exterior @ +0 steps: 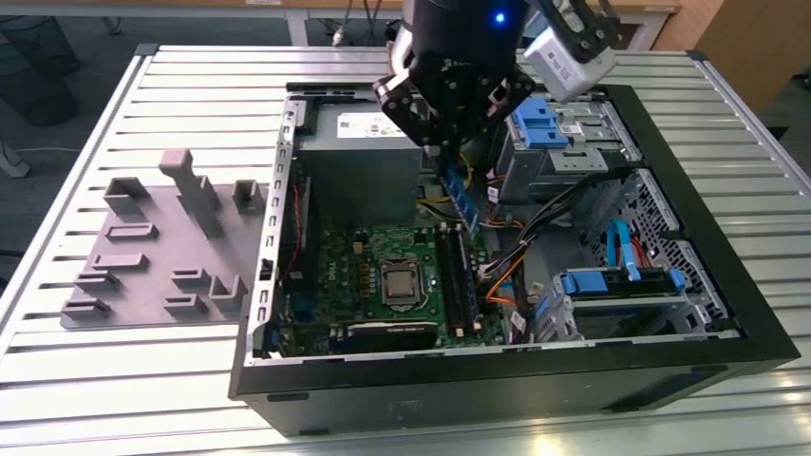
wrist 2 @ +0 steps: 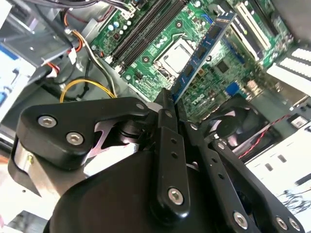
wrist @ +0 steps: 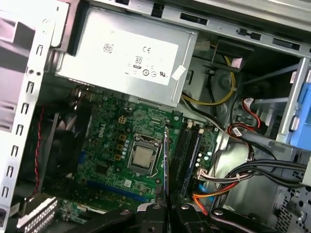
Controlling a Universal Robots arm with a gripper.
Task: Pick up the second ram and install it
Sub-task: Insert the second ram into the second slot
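My gripper (exterior: 449, 150) hangs over the open computer case, shut on the second ram (exterior: 464, 198), a thin blue stick with black chips that points down toward the green motherboard (exterior: 367, 275). The stick's lower end hovers just above the long black memory slots (exterior: 458, 275), apart from them. In the second wrist view the ram (wrist 2: 201, 51) reaches out from between my fingers (wrist 2: 165, 109) across the board, with the slots (wrist 2: 146, 29) off to one side. In the first wrist view the ram (wrist: 166, 160) shows edge-on beside the slots (wrist: 187, 150), above the gripper (wrist: 167, 209).
The black case (exterior: 709, 237) lies open on a slatted metal table (exterior: 114, 380). A grey holder tray (exterior: 165, 247) with raised blocks sits on the exterior view's left. Inside are a power supply (exterior: 361, 152), a processor socket (exterior: 399, 282), blue drive brackets (exterior: 609, 282) and loose cables (exterior: 507, 261).
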